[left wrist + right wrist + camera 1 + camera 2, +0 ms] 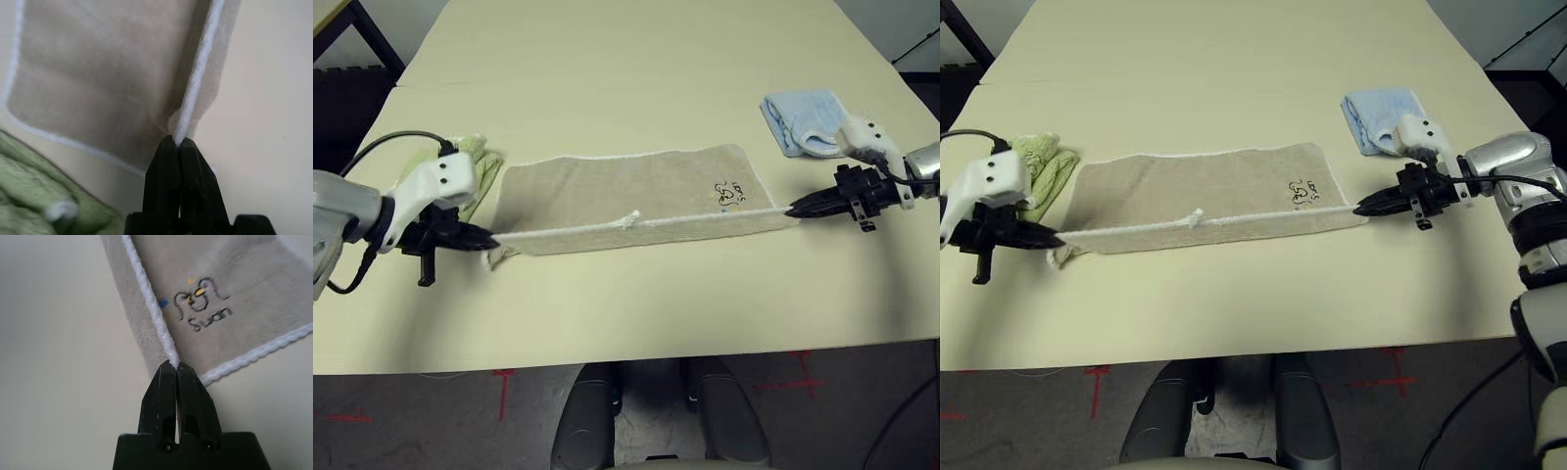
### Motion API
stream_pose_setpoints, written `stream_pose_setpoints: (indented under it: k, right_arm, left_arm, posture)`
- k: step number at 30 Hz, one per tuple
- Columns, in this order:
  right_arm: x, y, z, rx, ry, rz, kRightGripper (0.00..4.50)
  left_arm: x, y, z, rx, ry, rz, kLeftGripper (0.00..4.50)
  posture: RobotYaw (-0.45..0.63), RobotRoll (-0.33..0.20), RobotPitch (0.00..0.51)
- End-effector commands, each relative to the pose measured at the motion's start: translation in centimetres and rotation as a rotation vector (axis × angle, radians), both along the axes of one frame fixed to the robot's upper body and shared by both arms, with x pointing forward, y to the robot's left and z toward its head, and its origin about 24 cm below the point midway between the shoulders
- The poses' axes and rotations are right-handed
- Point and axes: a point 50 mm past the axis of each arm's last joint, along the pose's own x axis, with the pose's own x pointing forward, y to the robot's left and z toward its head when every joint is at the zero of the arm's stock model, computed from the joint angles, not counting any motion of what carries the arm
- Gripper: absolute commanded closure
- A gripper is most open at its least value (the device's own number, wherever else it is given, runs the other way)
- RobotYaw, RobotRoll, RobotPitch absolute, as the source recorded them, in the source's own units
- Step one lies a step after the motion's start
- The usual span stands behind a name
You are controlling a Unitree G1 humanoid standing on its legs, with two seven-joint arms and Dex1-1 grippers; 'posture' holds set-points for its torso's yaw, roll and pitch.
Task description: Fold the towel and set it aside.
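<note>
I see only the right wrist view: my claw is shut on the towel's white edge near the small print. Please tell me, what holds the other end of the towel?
Observer: The left claw is shut on the same white edge at the far end of the towel, so the near edge is lifted and stretched between both claws.
Operator: Is anything lying close to that end?
Observer: Yes, a pale green cloth lies on the table right beside the left claw, next to the towel's short edge.
Operator: And on my side?
Observer: A light blue cloth lies beyond the right claw, apart from the towel.
</note>
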Motion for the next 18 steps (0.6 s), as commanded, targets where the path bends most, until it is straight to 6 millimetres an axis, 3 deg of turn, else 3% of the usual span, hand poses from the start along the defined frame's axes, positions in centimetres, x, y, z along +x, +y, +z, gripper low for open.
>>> stream_pose_setpoints:
  k: [1, 10, 18]
  right_arm:
    - [0.3, -1.8, -0.6, -0.05, -0.096, -0.166, 4.5]
    - [2.8, 0.9, -1.0, -0.157, -0.31, -0.247, 4.5]
    - [4.6, 3.1, -0.2, -0.184, -0.45, -0.327, 4.5]
  left_arm:
    - [0.7, 2.2, -0.3, 0.08, 0.0, 0.119, 4.45]
    - [4.8, 2.2, 0.0, 0.065, -0.166, 0.211, 4.45]
    - [5.9, 2.4, -0.1, 0.102, -0.174, 0.218, 4.45]
  posture:
    - [0.03, 0.0, 0.221]
    - [0.04, 0.0, 0.221]
    - [0.04, 0.0, 0.222]
